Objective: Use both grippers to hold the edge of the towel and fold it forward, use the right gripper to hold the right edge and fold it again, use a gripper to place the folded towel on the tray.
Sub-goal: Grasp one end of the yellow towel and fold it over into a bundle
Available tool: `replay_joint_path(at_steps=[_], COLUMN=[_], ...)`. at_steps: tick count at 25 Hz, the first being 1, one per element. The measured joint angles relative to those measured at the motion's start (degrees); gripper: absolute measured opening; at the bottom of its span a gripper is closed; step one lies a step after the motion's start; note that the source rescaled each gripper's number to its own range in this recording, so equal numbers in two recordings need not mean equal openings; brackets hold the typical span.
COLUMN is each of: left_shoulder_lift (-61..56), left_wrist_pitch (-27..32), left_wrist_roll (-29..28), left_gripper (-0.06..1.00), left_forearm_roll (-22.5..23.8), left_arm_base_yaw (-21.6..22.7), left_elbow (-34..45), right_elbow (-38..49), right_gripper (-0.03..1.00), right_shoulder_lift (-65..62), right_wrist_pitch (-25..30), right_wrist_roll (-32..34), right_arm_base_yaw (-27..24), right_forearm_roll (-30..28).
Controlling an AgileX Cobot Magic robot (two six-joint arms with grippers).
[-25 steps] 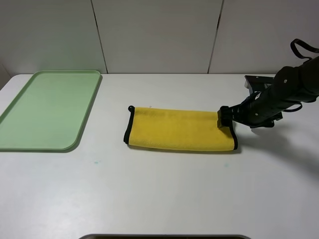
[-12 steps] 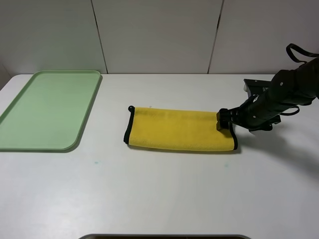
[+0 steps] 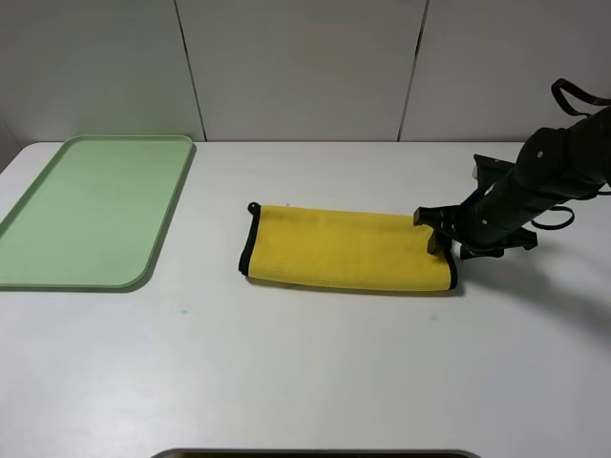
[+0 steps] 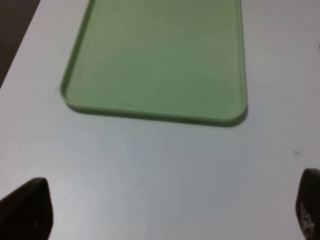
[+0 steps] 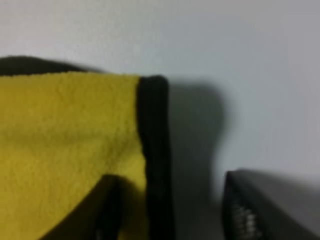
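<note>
R gripper (image 3: pixel 439 235) jaws parted, straddling towel (image 3: pixel 344 248) edge (image 5: pixel 155 150) — unclamped; L gripper (image 4: pixel 167 209) jaws wide, empty.

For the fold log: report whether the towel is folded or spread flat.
Folded once: the towel lies as a long narrow band, black trim showing at its short ends. The right tool straddles its right end, open.

No legible text, label, brand, number or sign appears in any view. The towel (image 3: pixel 346 248), tray (image 3: pixel 57 272) and surface (image 3: pixel 315 372) are all without readable text, and the visible parts of the right hand (image 3: pixel 441 232) carry no readable markings.
</note>
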Motion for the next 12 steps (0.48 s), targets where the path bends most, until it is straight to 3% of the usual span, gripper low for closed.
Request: replay_joint_path(at_steps=[5,9,12], left_shoulder_lift=[0.0,0.0,0.0], left_wrist_pitch=[0.0,0.0,0.0], left_wrist_roll=[0.0,0.0,0.0], left_gripper=[0.97,0.97,0.97], left_forearm_roll=[0.0,0.0,0.0], left_arm_base_yaw=[0.0,0.0,0.0], left_elbow=[0.0,0.0,0.0], right_elbow=[-0.1,-0.1,-0.1], right_gripper=[0.28,0.02,0.0], right_shoulder_lift=[0.0,0.0,0.0], right_wrist_pitch=[2.0,2.9,3.0], right_wrist_roll=[0.3,0.6,0.8], right_arm_base_yaw=[0.0,0.0,0.0], right_forearm_roll=[2.3,3.8,4.1])
